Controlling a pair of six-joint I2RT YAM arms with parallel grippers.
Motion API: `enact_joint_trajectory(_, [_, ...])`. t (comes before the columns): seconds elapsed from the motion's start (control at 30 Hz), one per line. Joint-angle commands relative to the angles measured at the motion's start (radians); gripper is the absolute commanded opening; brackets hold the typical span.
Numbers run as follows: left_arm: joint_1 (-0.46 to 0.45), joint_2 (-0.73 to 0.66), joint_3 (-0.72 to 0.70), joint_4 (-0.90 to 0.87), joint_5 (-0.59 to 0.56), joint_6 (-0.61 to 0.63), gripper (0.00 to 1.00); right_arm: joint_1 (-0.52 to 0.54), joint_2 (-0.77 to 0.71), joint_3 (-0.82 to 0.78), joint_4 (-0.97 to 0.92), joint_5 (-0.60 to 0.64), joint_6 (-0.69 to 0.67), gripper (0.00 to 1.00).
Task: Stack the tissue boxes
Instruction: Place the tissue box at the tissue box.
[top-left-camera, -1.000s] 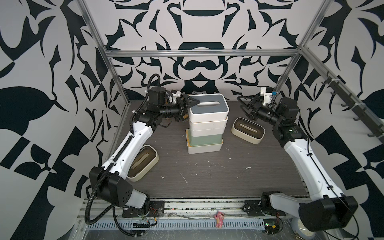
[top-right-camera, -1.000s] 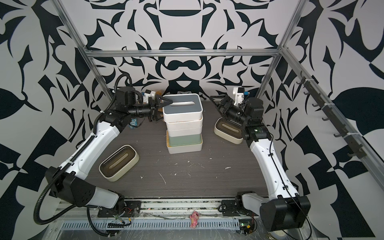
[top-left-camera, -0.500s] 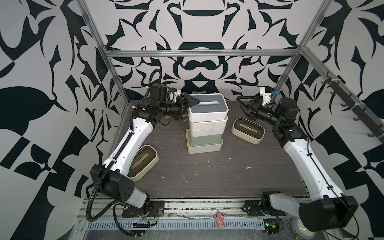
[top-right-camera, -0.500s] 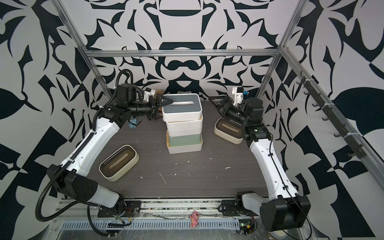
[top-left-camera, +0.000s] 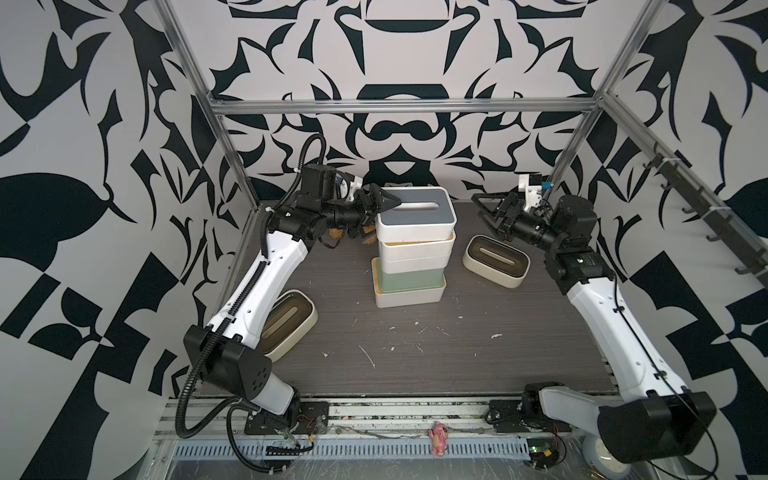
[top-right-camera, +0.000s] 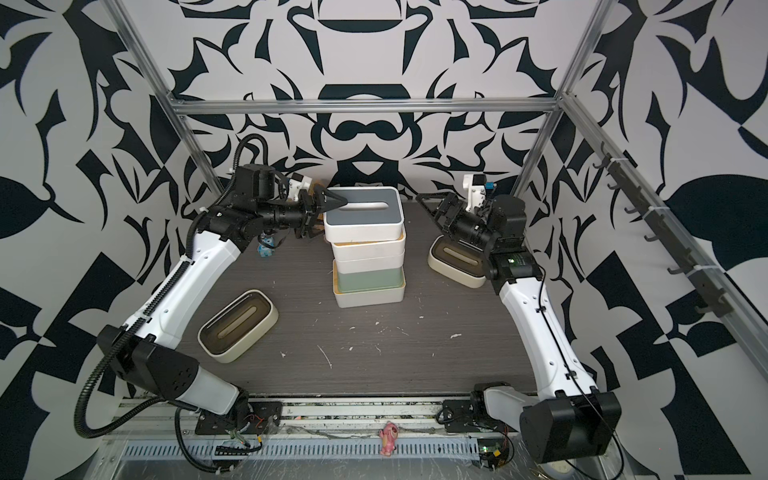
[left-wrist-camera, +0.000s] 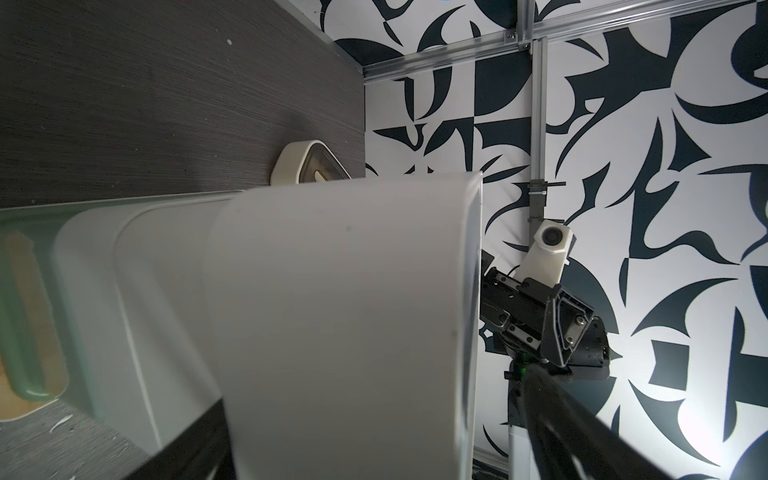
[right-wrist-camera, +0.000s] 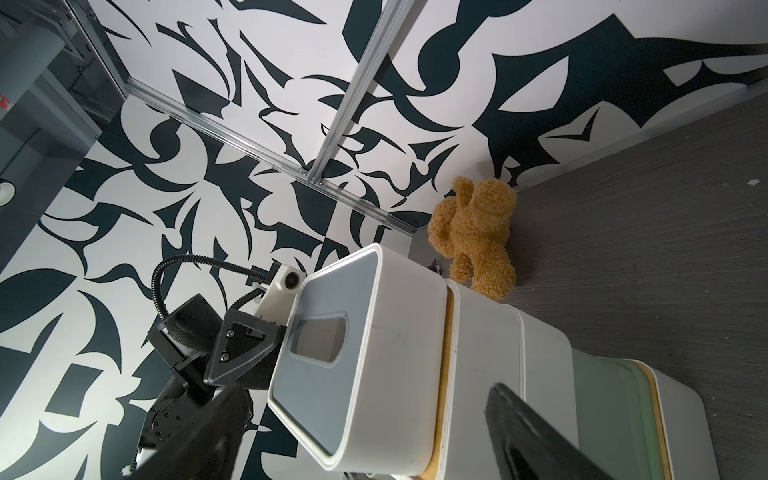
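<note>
While the left gripper (top-left-camera: 380, 208) sits at the left end of the grey-lid box (top-left-camera: 415, 212), its jaws are spread, one over the lid and one under the base. The left wrist view shows a gap between the lid and the finger (left-wrist-camera: 582, 432) beside it, so the gripper is released. That box tops a stack (top-left-camera: 411, 266) near the middle of the desk's (top-left-camera: 457, 353) back edge. Under it come two white boxes (top-left-camera: 415, 251), then a green box (top-left-camera: 409, 279), then a bottom white box (top-left-camera: 409, 296) with a bamboo lid. The layers are not squarely aligned.

The right gripper (top-left-camera: 486, 210) hangs in the air toward the back right corner with its jaws wide apart and nothing between them. It is close to the stack's right side but not touching it. Below it a cream box (top-left-camera: 496, 262) lies on the desk, near the stack but not touching it. A second cream box (top-right-camera: 239, 324) lies by the left edge, beside the left arm. A bear (right-wrist-camera: 478, 237) stands at the back edge, behind the stack's left side.
</note>
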Motion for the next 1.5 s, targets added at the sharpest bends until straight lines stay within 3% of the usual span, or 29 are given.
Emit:
enact_joint_trajectory(0.0, [0.003,0.018,0.029,-0.090,-0.049,0.048,0.96,0.003,-0.013,0.016,0.043,-0.016,-0.023,0.93])
enact_joint_trajectory(1.13, [0.002,0.044,0.087,-0.178,-0.111,0.109,0.98,0.014,0.007,0.044,0.031,-0.023,-0.042,0.93])
enact_joint_trajectory(1.47, [0.006,0.015,0.183,-0.286,-0.204,0.226,0.99,0.059,0.017,0.116,-0.058,-0.009,-0.119,0.93])
